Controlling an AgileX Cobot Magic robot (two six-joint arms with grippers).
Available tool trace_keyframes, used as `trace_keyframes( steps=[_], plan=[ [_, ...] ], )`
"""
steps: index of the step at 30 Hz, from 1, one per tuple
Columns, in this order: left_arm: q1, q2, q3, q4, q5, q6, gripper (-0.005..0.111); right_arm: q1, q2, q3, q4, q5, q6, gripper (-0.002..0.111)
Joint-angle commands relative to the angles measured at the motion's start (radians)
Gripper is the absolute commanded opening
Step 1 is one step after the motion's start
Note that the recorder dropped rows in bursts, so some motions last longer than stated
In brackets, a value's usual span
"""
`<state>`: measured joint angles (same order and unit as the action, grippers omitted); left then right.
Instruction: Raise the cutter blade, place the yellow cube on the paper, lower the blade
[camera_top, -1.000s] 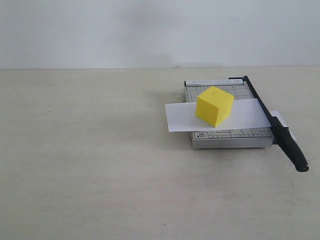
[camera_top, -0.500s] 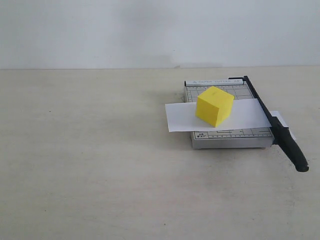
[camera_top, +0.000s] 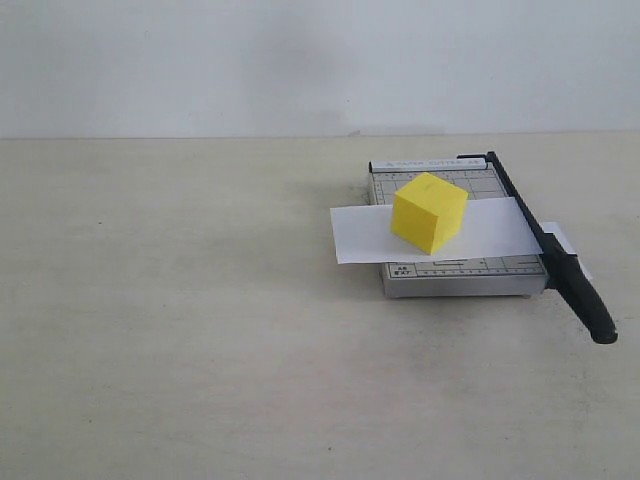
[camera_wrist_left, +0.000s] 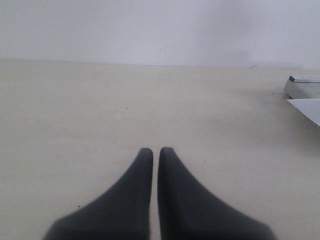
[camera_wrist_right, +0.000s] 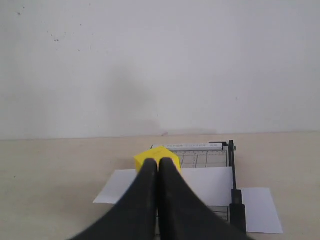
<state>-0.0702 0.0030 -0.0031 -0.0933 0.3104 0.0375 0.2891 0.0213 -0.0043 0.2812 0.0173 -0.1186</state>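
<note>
The yellow cube (camera_top: 429, 212) rests on the white paper (camera_top: 360, 236), which lies across the grey gridded trimmer (camera_top: 480, 274). The cutter blade (camera_top: 548, 247) lies flat along the trimmer's right edge, its thick handle overhanging the front. Neither gripper shows in the exterior view. In the right wrist view my right gripper (camera_wrist_right: 158, 165) is shut and empty, well back from the cube (camera_wrist_right: 152, 155), the paper (camera_wrist_right: 210, 183) and the blade (camera_wrist_right: 234, 185). In the left wrist view my left gripper (camera_wrist_left: 155, 152) is shut over bare table, the trimmer's corner (camera_wrist_left: 301, 87) and the paper's end (camera_wrist_left: 309, 108) far off to one side.
The pale table (camera_top: 180, 330) spreads wide to the left and front of the trimmer. A plain white wall (camera_top: 300, 60) stands behind the table's far edge. A short piece of paper (camera_top: 566, 243) pokes out beyond the blade.
</note>
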Motion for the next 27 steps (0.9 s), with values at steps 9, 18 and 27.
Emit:
trace_keyframes(
  steps=[9, 18, 27],
  plan=[
    [0.002, -0.003, 0.003, 0.003, -0.008, 0.003, 0.005, 0.0, -0.021, 0.004, -0.083, 0.077, 0.157, 0.0],
    [0.002, -0.003, 0.003, 0.003, -0.008, 0.003, 0.005, 0.0, -0.021, 0.004, -0.083, 0.084, 0.085, 0.0],
    [0.002, -0.003, 0.003, 0.003, -0.008, 0.003, 0.005, 0.0, -0.021, 0.004, -0.078, 0.084, 0.087, 0.0]
  ],
)
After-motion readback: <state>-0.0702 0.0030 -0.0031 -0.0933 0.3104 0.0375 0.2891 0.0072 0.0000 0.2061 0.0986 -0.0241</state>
